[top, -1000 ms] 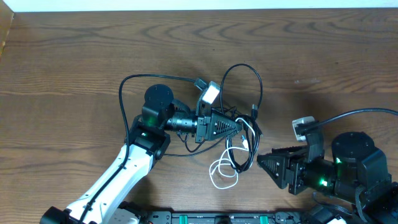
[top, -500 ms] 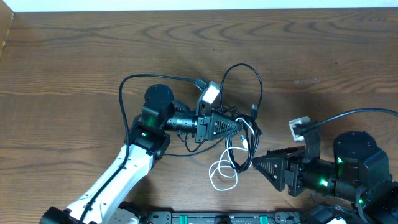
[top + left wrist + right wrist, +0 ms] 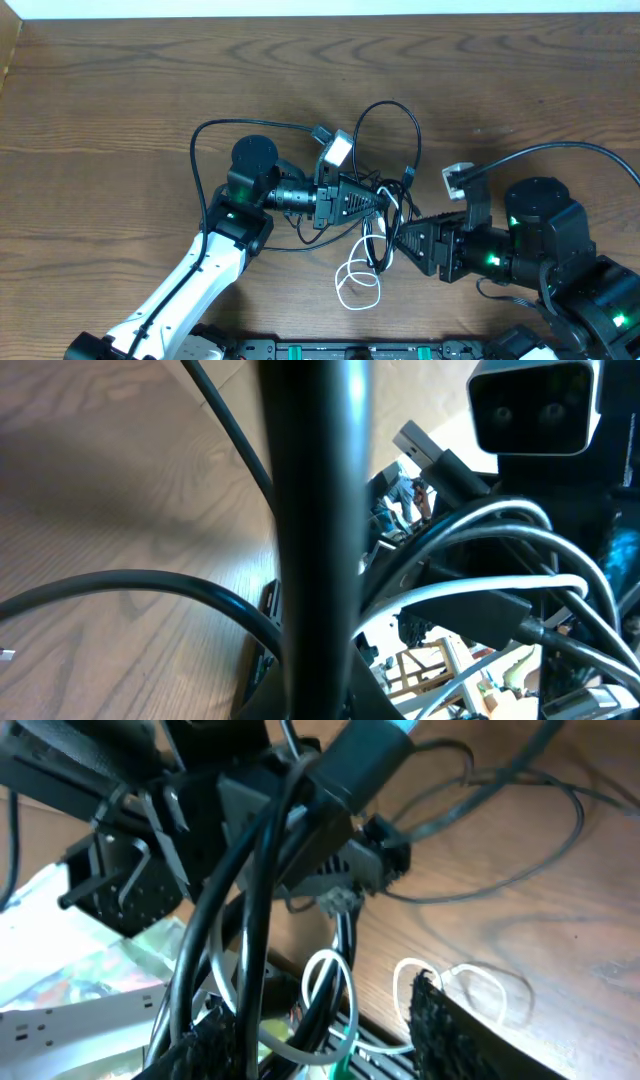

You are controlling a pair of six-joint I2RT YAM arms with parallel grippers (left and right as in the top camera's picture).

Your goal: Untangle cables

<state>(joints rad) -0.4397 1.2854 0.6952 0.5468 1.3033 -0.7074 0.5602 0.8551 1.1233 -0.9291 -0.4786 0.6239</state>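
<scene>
While the left jaws are sitting closed with their tips buried in the knot of the cables (image 3: 381, 228), we are unable to tell whether a cord is actually pinched between them. In the left wrist view, black and white strands are crowding right up against the camera. The right jaws are standing partly apart. In the right wrist view their two dark padded fingers (image 3: 452, 1030) are flanking several black cords and a loop of the white cable (image 3: 322, 988), which are passing through the gap between them. From overhead we are seeing the two sets of jaws pointing at each other across the knot, tips close together, near the middle of the desk (image 3: 120, 90). One black cord is arching away from the knot toward the far edge, and the white cable is spilling into small loops on the near side, just beside the knot. The left arm (image 3: 205, 265) is angling in from the near left and the right arm (image 3: 535, 235) from the right.
</scene>
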